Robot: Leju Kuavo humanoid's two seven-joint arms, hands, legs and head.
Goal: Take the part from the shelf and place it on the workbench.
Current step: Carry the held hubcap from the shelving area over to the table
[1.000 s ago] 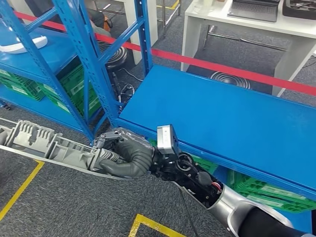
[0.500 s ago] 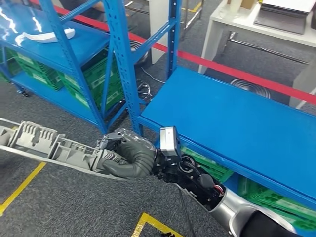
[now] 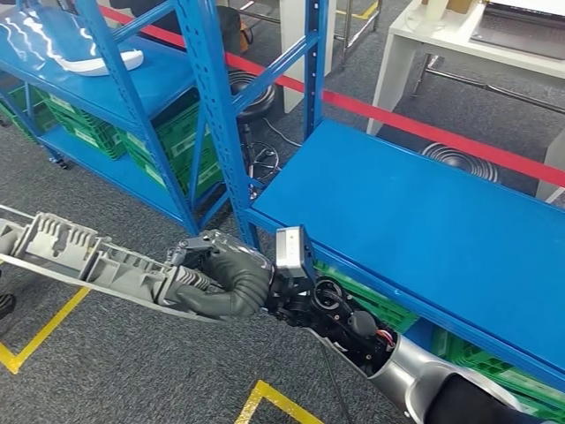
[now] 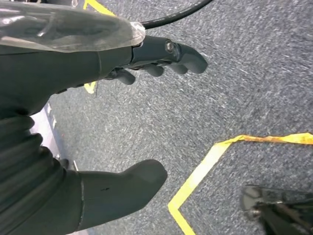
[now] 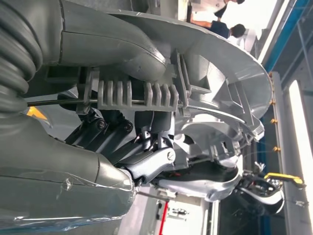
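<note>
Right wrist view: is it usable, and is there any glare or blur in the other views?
Right wrist view: the grey part is sharp up close, but the background windows are blown out white. Head view: evenly lit, with glare on the upper blue shelf. Left wrist view: the carpet is blurred, while the left hand stays fairly crisp.

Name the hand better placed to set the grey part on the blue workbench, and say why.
Right. The right hand already grips the long grey part, right beside the blue workbench. The left hand hangs over the carpet, its fingers apart and holding nothing.
</note>
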